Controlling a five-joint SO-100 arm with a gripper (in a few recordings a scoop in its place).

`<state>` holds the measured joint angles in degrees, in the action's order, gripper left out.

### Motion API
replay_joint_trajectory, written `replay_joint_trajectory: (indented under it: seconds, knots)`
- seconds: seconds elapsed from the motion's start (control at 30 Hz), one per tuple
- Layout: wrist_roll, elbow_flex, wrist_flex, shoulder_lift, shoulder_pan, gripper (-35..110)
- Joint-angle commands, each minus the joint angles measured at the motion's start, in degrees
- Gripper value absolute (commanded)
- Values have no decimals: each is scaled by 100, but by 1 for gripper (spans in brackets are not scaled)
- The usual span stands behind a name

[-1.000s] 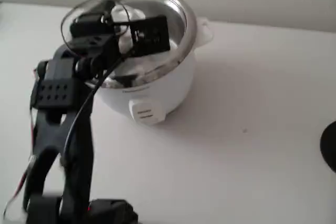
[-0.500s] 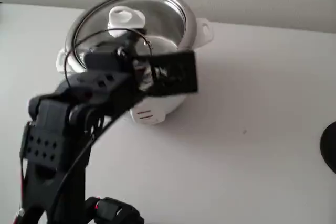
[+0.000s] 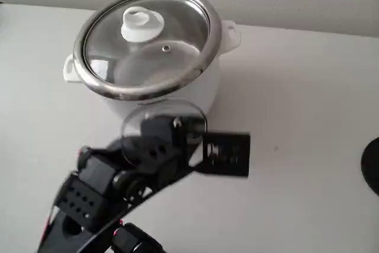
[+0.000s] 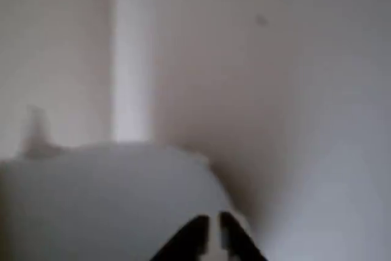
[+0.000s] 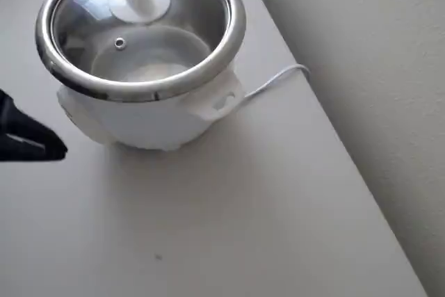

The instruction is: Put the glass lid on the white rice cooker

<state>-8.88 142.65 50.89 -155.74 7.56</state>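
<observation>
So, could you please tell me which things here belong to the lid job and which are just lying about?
Belonging to the job:
- round clear glass lid with white knob, seated on the cooker
- squat white rice cooker with steel rim
- black pincer, fingertips close together

Just lying about:
- thin white power cord
- dark object at the table's right edge

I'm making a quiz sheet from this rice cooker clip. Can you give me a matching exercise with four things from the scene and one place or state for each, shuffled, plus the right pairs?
Things:
1. glass lid
2. white knob
3. gripper
4. power cord

Places or states:
A. runs along the table behind the cooker toward the wall, in the overhead view
B. sits at the centre of the lid
C. rests on the rim of the white rice cooker
D. is off the lid, jaws nearly together, beside the cooker's wall in the wrist view

Pairs: 1-C, 2-B, 3-D, 4-A
</observation>
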Motion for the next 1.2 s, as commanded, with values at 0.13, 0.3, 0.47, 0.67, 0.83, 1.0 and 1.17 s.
replay_joint_trajectory:
  seconds: [0.13,0.3,0.47,0.67,0.83,1.0,1.17]
  knots:
    - [360,1863,-404,-1424,-1257,0]
    - [422,3050,290,-3252,-1705,0]
    - [519,3243,457,-3287,-1635,0]
    - [510,3243,466,-3287,-1670,0]
    - [721,3243,466,-3278,-1485,1]
    - [729,3243,466,-3278,-1468,0]
    - [729,3243,466,-3278,-1468,0]
